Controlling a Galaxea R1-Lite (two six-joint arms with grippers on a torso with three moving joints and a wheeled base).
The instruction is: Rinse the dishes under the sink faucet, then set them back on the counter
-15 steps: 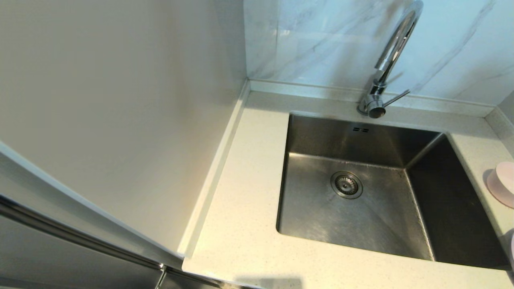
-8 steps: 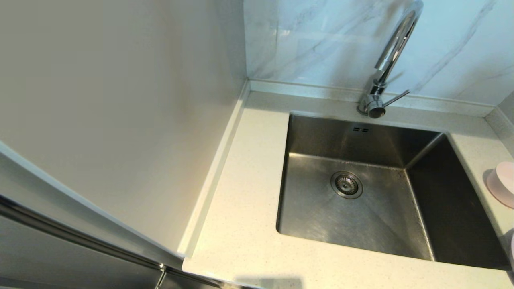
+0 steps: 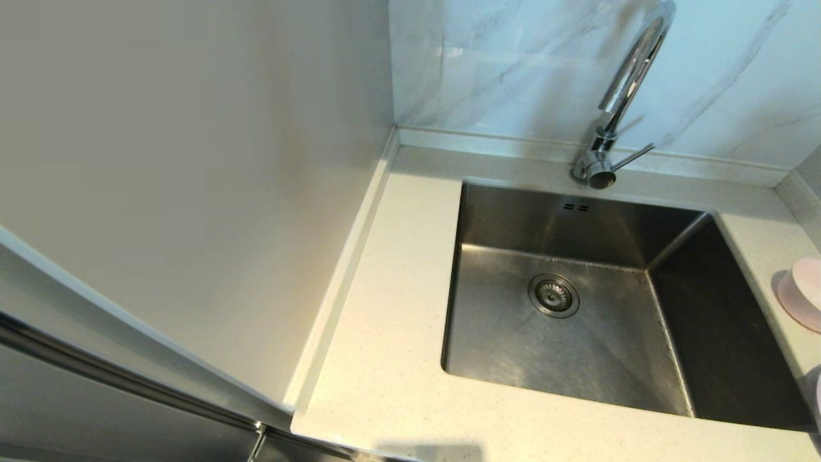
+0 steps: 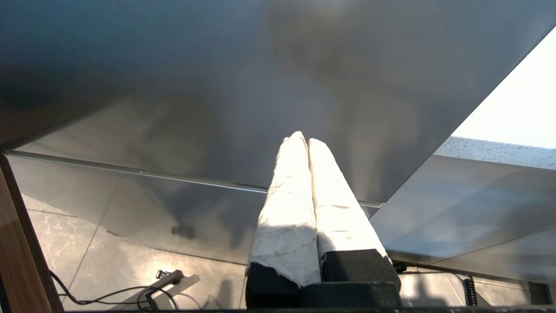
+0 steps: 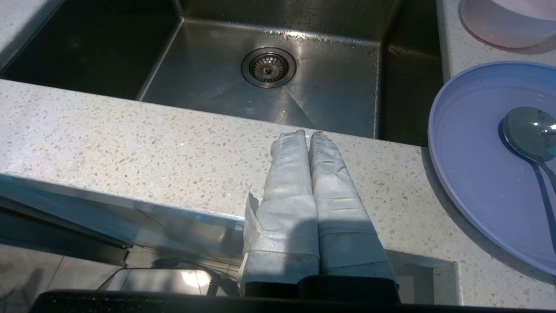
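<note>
The steel sink (image 3: 500,346) is set into the speckled counter (image 3: 391,321), with the chrome faucet (image 3: 619,102) at its back edge. The pink bowl (image 3: 802,292) (image 5: 504,21) stands on the counter to the right of the sink. In front of it lies the lilac plate (image 5: 473,156) with a metal spoon (image 5: 527,130) on it. My right gripper (image 5: 307,133) hovers shut and empty over the counter's front strip, left of the plate. My left gripper (image 4: 302,138) is shut and empty, low beside a grey panel, away from the sink. Neither arm shows in the head view.
A plain wall (image 3: 192,160) closes off the left side of the counter, and marble-veined tiles (image 3: 513,64) stand behind the faucet. The round drain strainer (image 3: 553,295) sits in the sink floor. Cables (image 4: 113,295) lie on the tiled floor below.
</note>
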